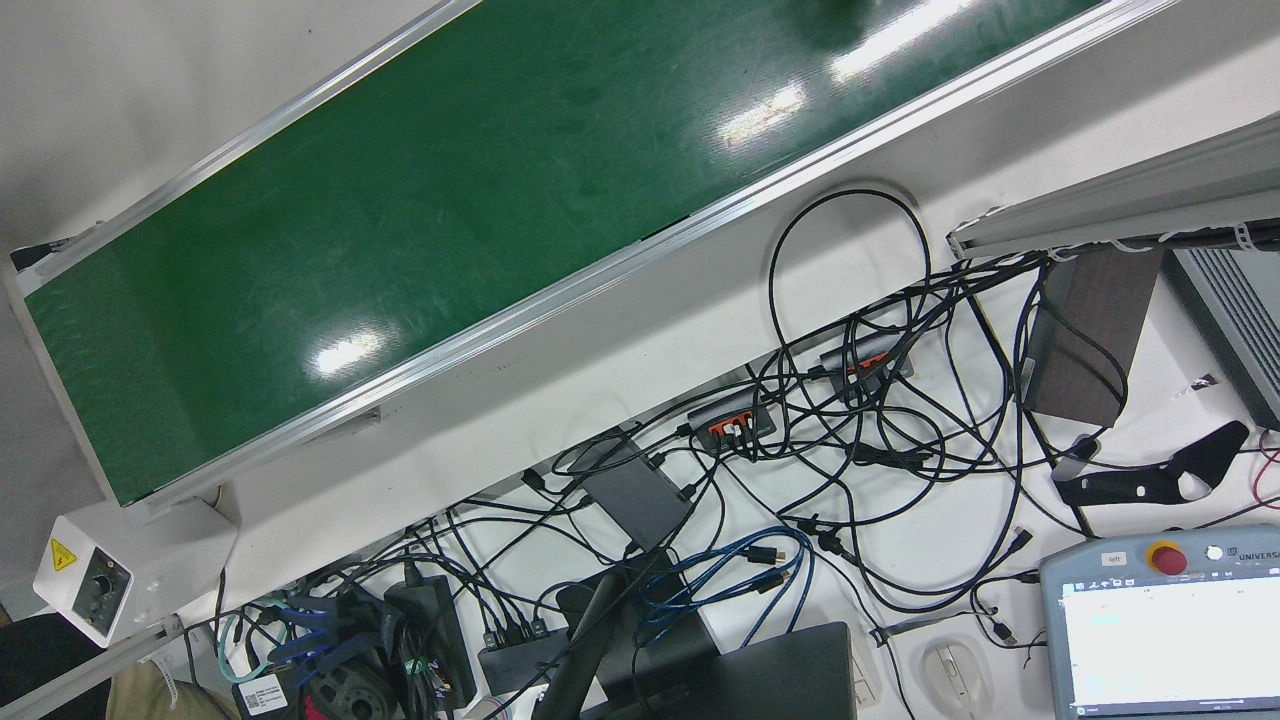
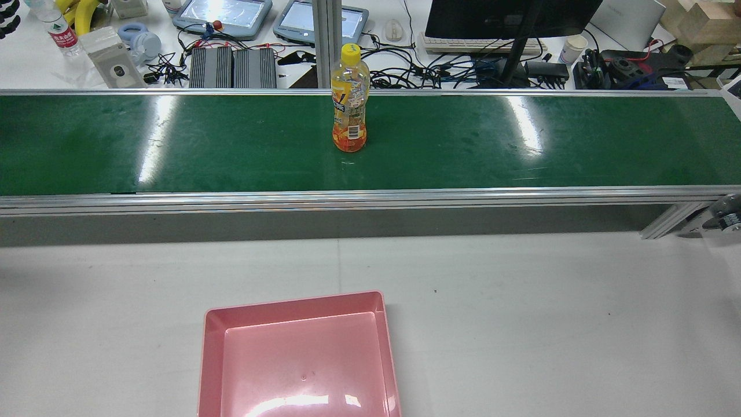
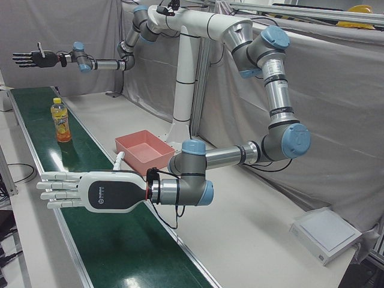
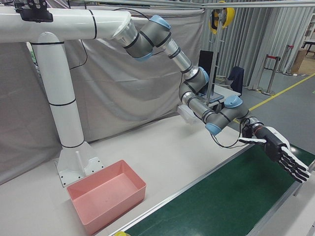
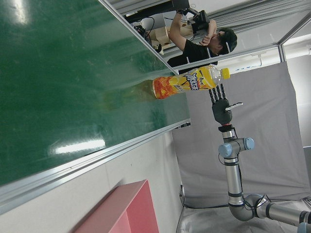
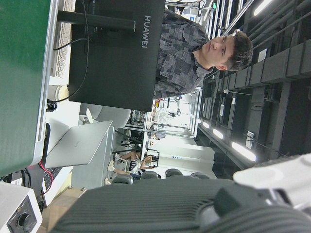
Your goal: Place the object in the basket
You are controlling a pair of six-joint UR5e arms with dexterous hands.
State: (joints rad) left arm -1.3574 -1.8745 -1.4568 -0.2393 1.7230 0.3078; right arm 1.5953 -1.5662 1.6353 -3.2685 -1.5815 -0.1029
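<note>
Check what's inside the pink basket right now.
Nothing: the pink basket shows only its bare glossy floor. Its near end is cut off in the rear view. The bottle stands upright on the green belt.

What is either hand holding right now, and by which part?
Nothing. The left hand and the right hand are both open over the belt; the bottle stands untouched.

Left arm: the upper link hangs steeply from the overhead mount, bends at the elbow, and the forearm runs level to the wrist. Left robot hand: flat, fingers straight and slightly apart, holding nothing. Right arm: reaches outward and down through several bends. Right robot hand: fingers extended, spread, pointing level, likewise empty.
</note>
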